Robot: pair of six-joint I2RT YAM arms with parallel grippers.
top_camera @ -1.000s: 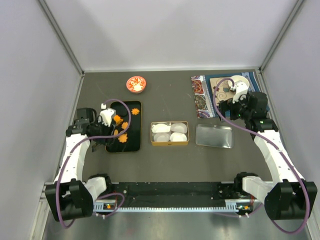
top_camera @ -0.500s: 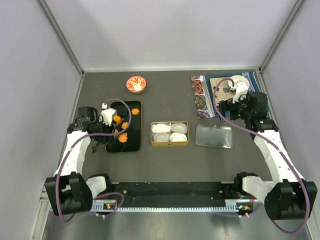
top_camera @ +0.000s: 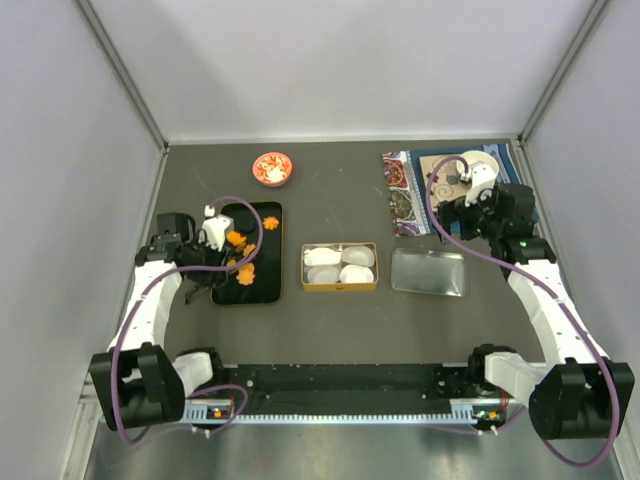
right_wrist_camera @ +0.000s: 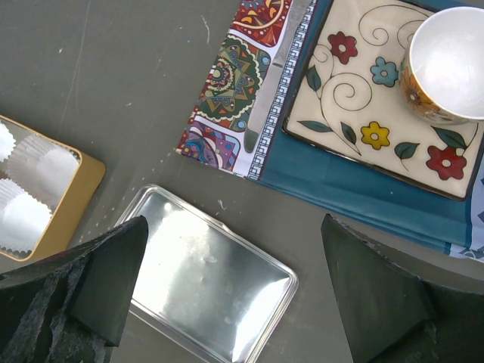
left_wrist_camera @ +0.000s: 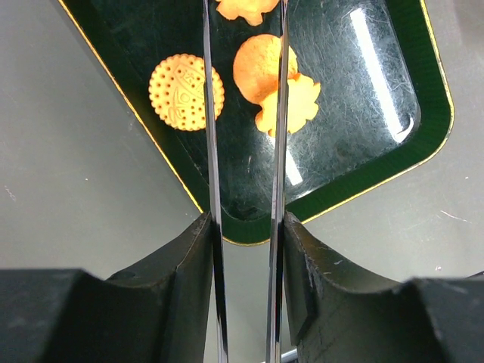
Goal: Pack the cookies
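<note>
Several orange cookies (top_camera: 238, 240) lie on a black tray (top_camera: 268, 215) left of centre. The left wrist view shows a dotted round cookie (left_wrist_camera: 186, 91), a plain round one (left_wrist_camera: 257, 64), a flower-shaped one (left_wrist_camera: 296, 106) and part of another (left_wrist_camera: 246, 7). My left gripper (top_camera: 212, 238) (left_wrist_camera: 246, 227) is shut on metal tongs (left_wrist_camera: 211, 174), whose two blades reach over the tray, a little apart; their tips are out of view. A gold tin (top_camera: 340, 288) holds white paper cups (top_camera: 340, 265). My right gripper (top_camera: 478, 212) (right_wrist_camera: 233, 227) is open and empty above the silver lid (right_wrist_camera: 208, 280).
The silver lid (top_camera: 429, 272) lies right of the tin. A patterned placemat (top_camera: 400, 195) at the back right carries a flowered plate (right_wrist_camera: 363, 98), a cup (right_wrist_camera: 450, 60) and a piece of cutlery (right_wrist_camera: 265, 113). A small red bowl (top_camera: 271, 168) stands behind the tray. Walls enclose three sides.
My left arm has shifted slightly over the tray with the tongs. The right arm has not moved.
</note>
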